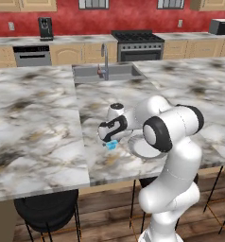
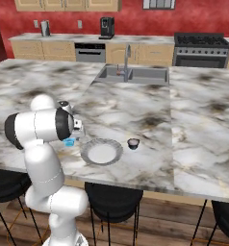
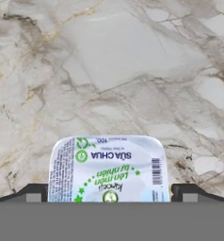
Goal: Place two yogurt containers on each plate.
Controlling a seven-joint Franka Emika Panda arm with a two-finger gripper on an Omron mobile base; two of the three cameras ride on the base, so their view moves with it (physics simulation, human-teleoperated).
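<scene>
Your two-finger gripper (image 3: 109, 197) hangs low over the grey-veined marble island counter (image 1: 38, 123), just left of the round shallow white plate with the greyish rim (image 2: 101, 152). Use that plate as your landmark.

The jaws stand spread wide and empty. In the hand view the dark fingertips (image 3: 33, 193) sit either side of a small blue yogurt cup with a pale printed foil lid (image 3: 109, 167), one tip off each flank of it. Neither tip seems to touch the cup, though the lower edge of that view cuts off the contact line, so hold that loosely.

From the left base view the blue yogurt cup sits on the counter directly beneath the hand, just beside the plate's left rim and not on it. The lid is a rounded square with no long axis to speak of, so the approach angle matters little.

A second, darker squat cup (image 2: 133, 143) stands on the counter just right of the plate, also off it.

The plate is bare.

What the next move turns on: the cup lies straight down between the fingers, already centred. A short descent and a close should take it.
</scene>
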